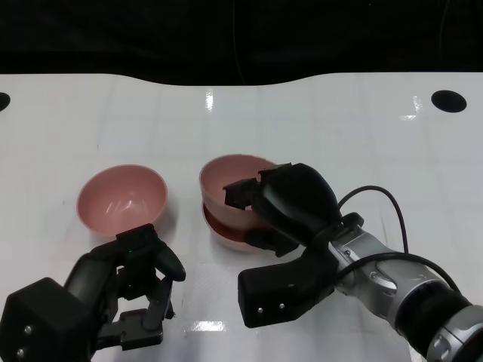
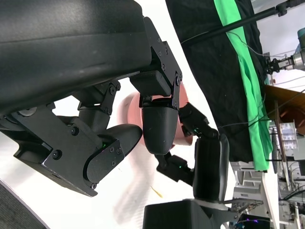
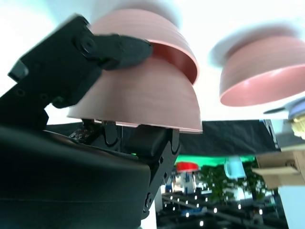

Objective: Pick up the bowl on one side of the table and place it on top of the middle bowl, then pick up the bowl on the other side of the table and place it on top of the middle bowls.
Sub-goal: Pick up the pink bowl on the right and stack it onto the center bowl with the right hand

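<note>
While the right hand (image 1: 283,207) grips the top bowl (image 1: 234,177), seated crooked in the middle bowl (image 1: 226,226), releasing could tip it; left bowl (image 1: 122,197) waits at nine o'clock, left hand (image 1: 124,290) empty, fingers closed.

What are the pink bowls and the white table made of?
The pink bowls look like smooth plastic: even colour, thin rims, soft shine inside. The white table seems glossy, maybe laminate or painted board, since lights reflect brightly on it. I can't be sure of either.
</note>
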You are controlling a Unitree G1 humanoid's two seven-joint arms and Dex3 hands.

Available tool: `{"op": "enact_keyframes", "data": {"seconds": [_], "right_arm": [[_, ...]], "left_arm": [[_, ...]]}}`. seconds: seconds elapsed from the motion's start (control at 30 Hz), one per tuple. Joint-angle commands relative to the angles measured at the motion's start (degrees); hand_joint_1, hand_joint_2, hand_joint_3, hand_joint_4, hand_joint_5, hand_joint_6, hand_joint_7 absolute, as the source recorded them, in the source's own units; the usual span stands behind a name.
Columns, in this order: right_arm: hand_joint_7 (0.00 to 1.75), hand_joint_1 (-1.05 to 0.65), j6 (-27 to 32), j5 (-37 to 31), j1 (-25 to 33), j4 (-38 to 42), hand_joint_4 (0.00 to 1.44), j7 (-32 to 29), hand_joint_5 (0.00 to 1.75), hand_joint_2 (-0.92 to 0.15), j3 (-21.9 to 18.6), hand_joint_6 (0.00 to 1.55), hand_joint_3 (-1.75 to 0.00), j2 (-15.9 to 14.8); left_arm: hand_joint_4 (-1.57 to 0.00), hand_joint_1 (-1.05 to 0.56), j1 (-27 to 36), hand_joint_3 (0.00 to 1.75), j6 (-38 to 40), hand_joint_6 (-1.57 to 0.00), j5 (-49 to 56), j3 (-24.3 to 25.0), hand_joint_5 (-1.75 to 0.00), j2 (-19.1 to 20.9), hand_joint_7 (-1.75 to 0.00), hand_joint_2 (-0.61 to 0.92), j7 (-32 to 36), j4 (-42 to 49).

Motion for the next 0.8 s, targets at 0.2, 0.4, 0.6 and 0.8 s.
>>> {"op": "enact_keyframes", "data": {"seconds": [0.2,0.4,0.6,0.8], "right_arm": [[0.04,-0.49,4.37,-0.67,0.14,-4.28,0.68,8.93,0.51,-0.92,1.77,0.80,-0.11,-1.50],[0.00,-0.57,5.83,-0.76,0.84,-8.15,0.61,11.73,0.42,-0.92,2.10,0.72,-0.17,-2.51],[0.01,-0.58,5.86,-1.15,1.44,-11.04,0.63,11.64,0.43,-0.92,2.08,0.73,-0.18,-3.51],[0.02,-0.58,6.30,-1.66,2.31,-16.01,0.65,12.90,0.44,-0.92,1.60,0.75,-0.19,-5.07]], "left_arm": [[-0.81,-0.17,0.07,1.26,-2.09,-0.75,-0.38,0.15,-1.75,0.51,-1.52,0.40,-0.14,0.12],[-0.80,-0.16,0.00,1.25,-1.51,-0.76,-0.16,0.10,-1.75,0.43,-1.52,0.41,0.24,-0.10],[-0.80,-0.16,-0.01,1.24,-0.51,-0.76,0.10,0.05,-1.75,0.53,-1.50,0.41,0.41,-0.66],[-0.81,-0.17,-0.09,1.23,-1.42,-0.76,-0.24,0.13,-1.75,0.62,-1.50,0.41,-0.07,-0.18]]}}
